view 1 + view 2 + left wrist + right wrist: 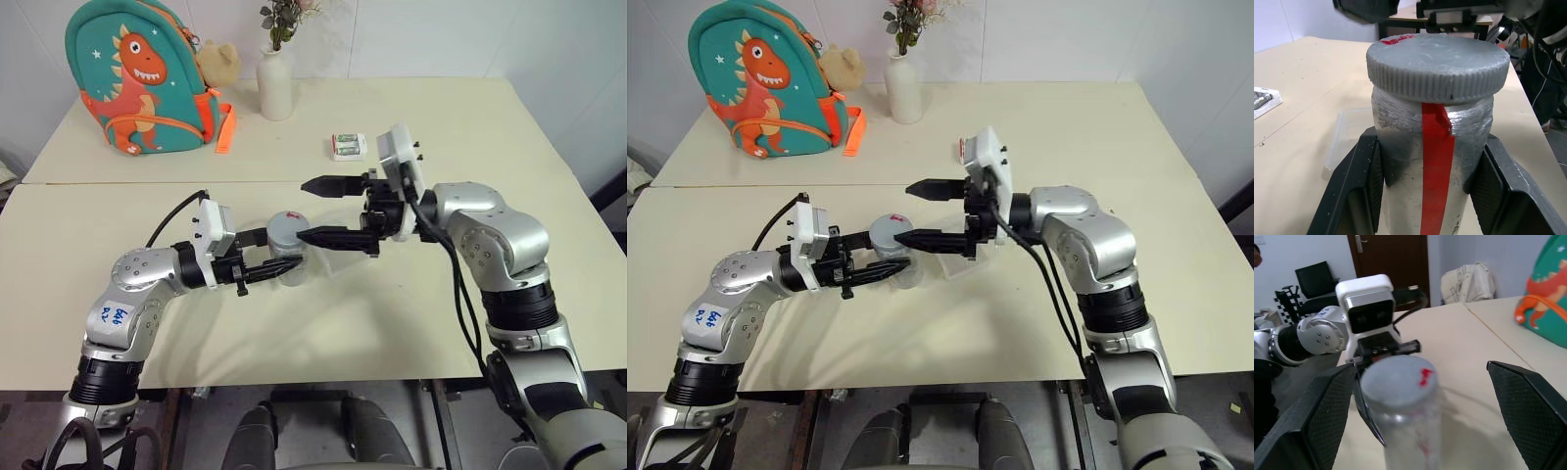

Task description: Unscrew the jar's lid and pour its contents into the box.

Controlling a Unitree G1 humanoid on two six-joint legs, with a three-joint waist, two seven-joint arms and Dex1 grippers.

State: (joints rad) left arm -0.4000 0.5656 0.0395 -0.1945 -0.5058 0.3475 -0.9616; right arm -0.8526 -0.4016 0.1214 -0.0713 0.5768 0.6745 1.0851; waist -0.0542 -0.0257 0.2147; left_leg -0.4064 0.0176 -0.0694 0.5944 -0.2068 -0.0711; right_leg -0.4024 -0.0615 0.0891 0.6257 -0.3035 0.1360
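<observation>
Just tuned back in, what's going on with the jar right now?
The left gripper is shut on the jar, holding it upright above the table, beside the clear box. The lid is on the jar. The right gripper is open and level with the lid, one finger on either side of it, not gripping. Unscrewing and pouring are not yet done. A backpack, a vase and a small pack sit on the far table.
</observation>
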